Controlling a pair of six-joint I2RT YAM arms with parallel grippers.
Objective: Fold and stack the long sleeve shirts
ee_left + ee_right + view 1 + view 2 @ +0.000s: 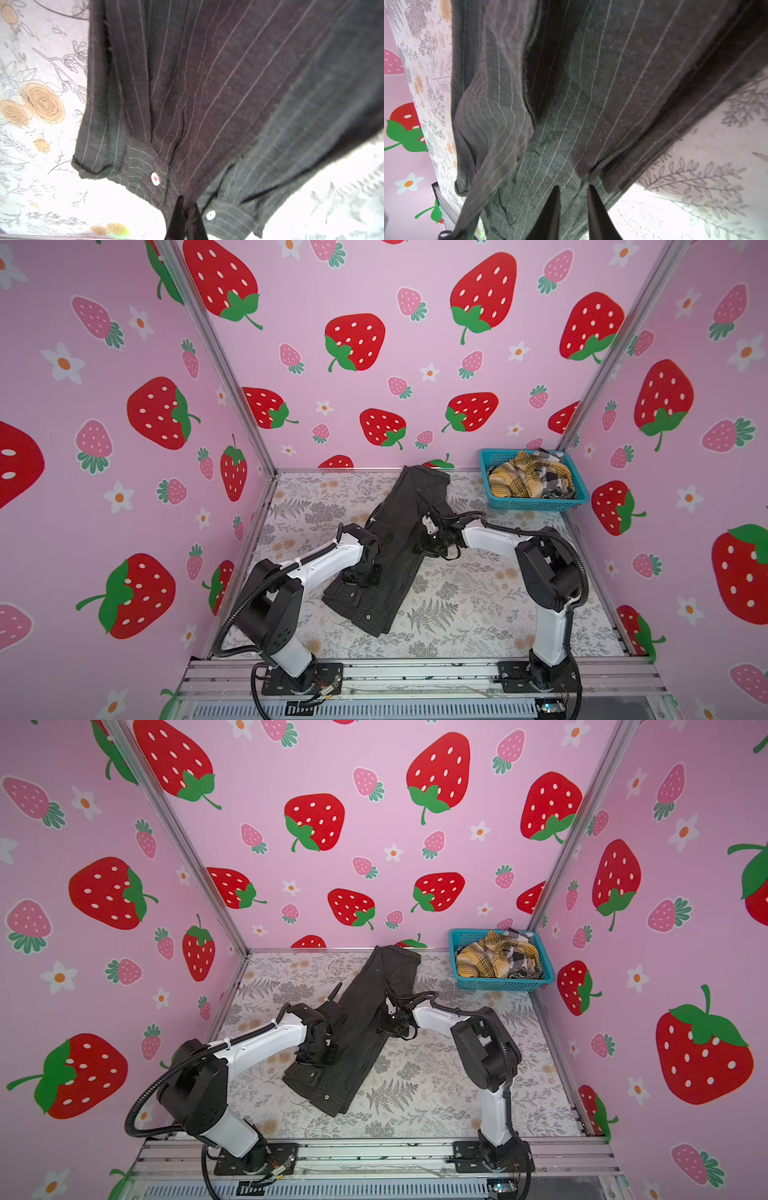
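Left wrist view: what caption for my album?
The left gripper, jaws shut, pinches a dark charcoal pinstriped cloth shirt near its buttoned cuffs.

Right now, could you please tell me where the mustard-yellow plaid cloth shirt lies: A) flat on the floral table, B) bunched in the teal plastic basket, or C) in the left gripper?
B: the mustard-yellow plaid shirt lies bunched inside the teal plastic basket.

Pinstriped shirt (395, 564) partly behind left arm (328, 560)
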